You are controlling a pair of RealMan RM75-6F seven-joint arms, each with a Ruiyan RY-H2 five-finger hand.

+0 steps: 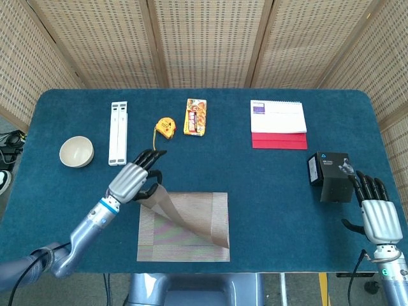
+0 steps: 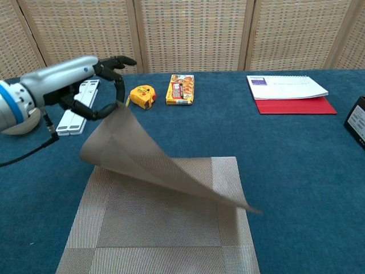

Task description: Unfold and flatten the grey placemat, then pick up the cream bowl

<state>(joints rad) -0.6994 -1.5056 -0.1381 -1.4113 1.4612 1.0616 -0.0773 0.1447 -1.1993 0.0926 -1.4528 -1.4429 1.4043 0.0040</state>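
The grey placemat (image 1: 185, 229) (image 2: 165, 228) lies near the table's front edge, its upper layer peeled up into a slanting flap. My left hand (image 1: 136, 180) (image 2: 85, 80) pinches a corner of that flap and holds it well above the table. The cream bowl (image 1: 76, 152) (image 2: 17, 117) sits upright at the far left, apart from the hand. My right hand (image 1: 376, 207) rests open at the right edge, holding nothing, just in front of a black box (image 1: 331, 175).
A white folded stand (image 1: 118, 132), a yellow tape measure (image 1: 165, 127) and a snack packet (image 1: 195, 116) lie in a row behind the mat. A white notepad on a red folder (image 1: 278, 124) lies at the back right.
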